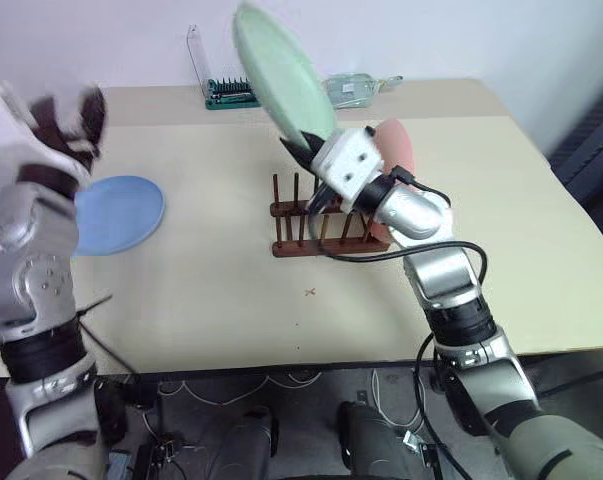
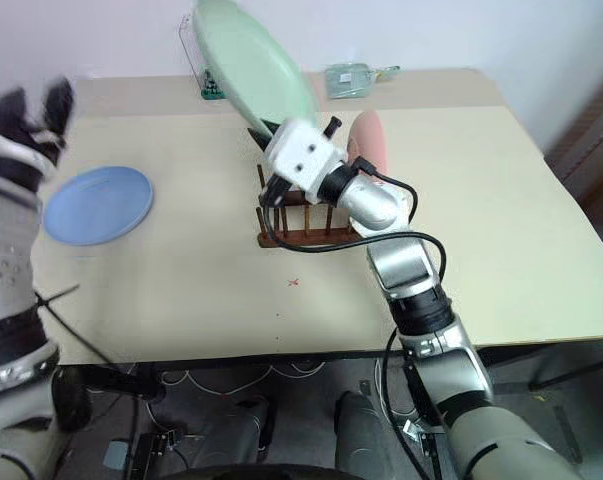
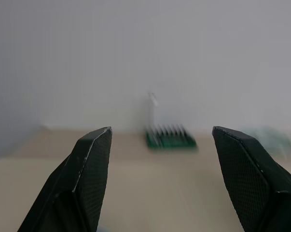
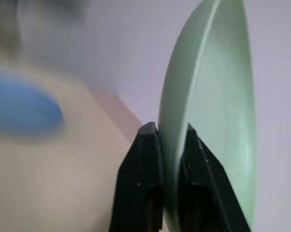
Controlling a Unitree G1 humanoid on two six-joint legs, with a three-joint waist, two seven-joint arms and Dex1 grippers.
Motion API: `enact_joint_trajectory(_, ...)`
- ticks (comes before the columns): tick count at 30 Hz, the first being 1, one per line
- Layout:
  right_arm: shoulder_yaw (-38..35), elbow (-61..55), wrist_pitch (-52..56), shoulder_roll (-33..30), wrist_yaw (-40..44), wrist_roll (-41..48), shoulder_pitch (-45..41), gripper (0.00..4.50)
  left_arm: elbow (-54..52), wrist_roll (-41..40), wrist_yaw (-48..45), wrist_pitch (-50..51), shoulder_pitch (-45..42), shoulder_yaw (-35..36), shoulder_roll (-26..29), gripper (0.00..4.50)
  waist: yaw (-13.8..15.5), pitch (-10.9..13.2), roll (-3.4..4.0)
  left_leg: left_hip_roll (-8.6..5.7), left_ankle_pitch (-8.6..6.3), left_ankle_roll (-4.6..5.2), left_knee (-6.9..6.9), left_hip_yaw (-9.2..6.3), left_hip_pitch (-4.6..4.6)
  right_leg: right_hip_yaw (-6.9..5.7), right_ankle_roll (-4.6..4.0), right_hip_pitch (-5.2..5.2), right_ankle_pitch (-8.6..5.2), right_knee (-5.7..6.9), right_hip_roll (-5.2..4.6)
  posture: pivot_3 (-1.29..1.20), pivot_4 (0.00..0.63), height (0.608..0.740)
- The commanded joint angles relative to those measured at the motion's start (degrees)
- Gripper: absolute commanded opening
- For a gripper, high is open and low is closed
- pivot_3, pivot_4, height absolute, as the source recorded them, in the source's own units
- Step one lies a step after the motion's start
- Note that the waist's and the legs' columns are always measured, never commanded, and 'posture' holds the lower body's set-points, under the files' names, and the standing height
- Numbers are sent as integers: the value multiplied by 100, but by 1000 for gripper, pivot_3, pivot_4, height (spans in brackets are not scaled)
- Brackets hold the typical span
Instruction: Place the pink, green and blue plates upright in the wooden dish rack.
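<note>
Your right gripper (image 1: 303,150) sits just above the centre of the head views, its two black fingers clamped on the lower rim of the green plate (image 1: 281,70). The plate stands on edge in the air, tilted, rising toward the top of the frame, where its upper rim is cut off. In the right wrist view you can see one finger on each face of the rim (image 4: 176,159), with no gap left.

Below and just right of that gripper stands the wooden dish rack (image 1: 306,225) on the beige table (image 1: 231,300), slightly above mid-frame. The arm and its cable cover the rack's right half, so you cannot count those pegs. The pink plate (image 1: 399,148) shows behind the wrist at the rack's right end, upright; its lower part is hidden, so which slot it stands in cannot be told.

The blue plate (image 1: 116,213) lies flat at left of centre, well apart from the rack, its left edge hidden behind your left arm.

Your left gripper (image 1: 69,112) is blurred in the upper left of the head views. In the left wrist view its fingers (image 3: 87,174) stand wide apart, holding nothing. Between them, far back, a green-based case (image 3: 169,137) is out of focus.
</note>
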Motion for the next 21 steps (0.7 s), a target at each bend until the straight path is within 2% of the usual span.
enact_joint_trajectory(1, -513, -955, 1208, 194, -271, 1245, 157, 0, -574, -58, -739, -76, 408, -368, 153, 3399, 2, 0, 0, 0, -1, 1, -1, 0, 0, 0, -2, 0, 1, 0, 0, 0, 150, 740)
enact_joint_trajectory(9, -1330, -1494, 2908, 820, -1811, 2750, 414, 0, -1456, -403, -1859, 149, 1177, -1208, 152, 3399, -8, -2, 18, 4, -1, 1, -6, 3, 2, 0, -10, -5, 4, 1, 0, 0, 150, 740)
enact_joint_trajectory(21, -1513, -1438, 3367, 837, -2723, 3201, 572, 0, -1685, -332, -2051, 149, 1295, -1480, 50, 3399, -9, 0, 24, 4, 0, 2, -6, 6, 2, 0, -11, -7, 5, 1, 1, 0, 150, 740)
